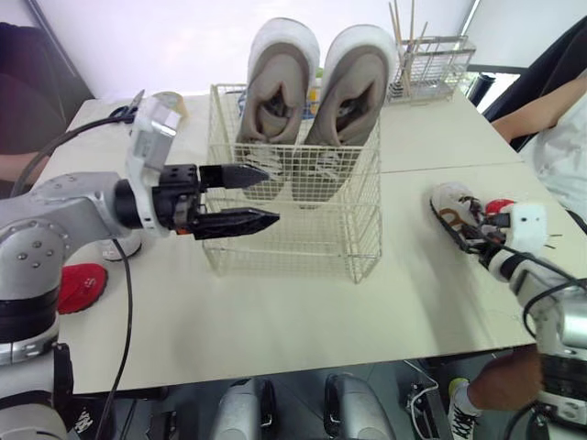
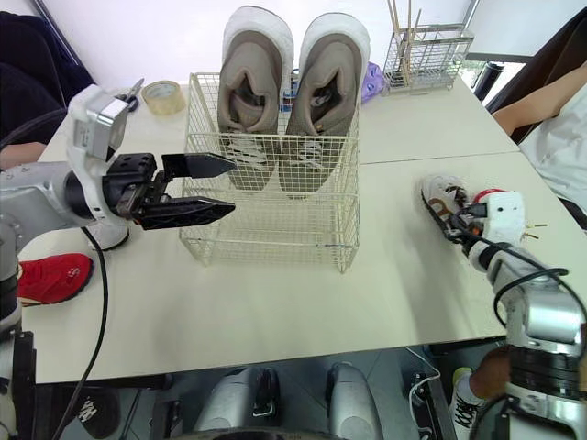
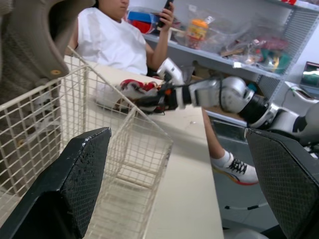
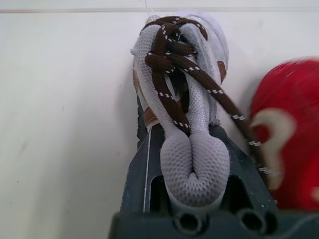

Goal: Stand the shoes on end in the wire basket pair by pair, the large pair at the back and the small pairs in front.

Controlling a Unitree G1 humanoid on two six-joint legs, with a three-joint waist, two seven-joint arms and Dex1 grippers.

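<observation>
While the large pair [image 1: 353, 92] stands on end at the back of the wire basket [image 1: 303, 240], the left gripper [image 1: 271, 196] hangs at the basket's left wall, fingers spread apart, nothing between them. Over on the right of the table [image 1: 275, 321], the right gripper [image 4: 194, 169] is clamped on the small grey shoe [image 1: 454, 206] with brown laces, seemingly at its heel. One red shoe [image 4: 286, 129] lies just beside it; another red shoe [image 1: 81, 286] sits at the table's left edge.

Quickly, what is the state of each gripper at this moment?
Left gripper: open, holding nothing.
Right gripper: closed on the small white shoe.
</observation>
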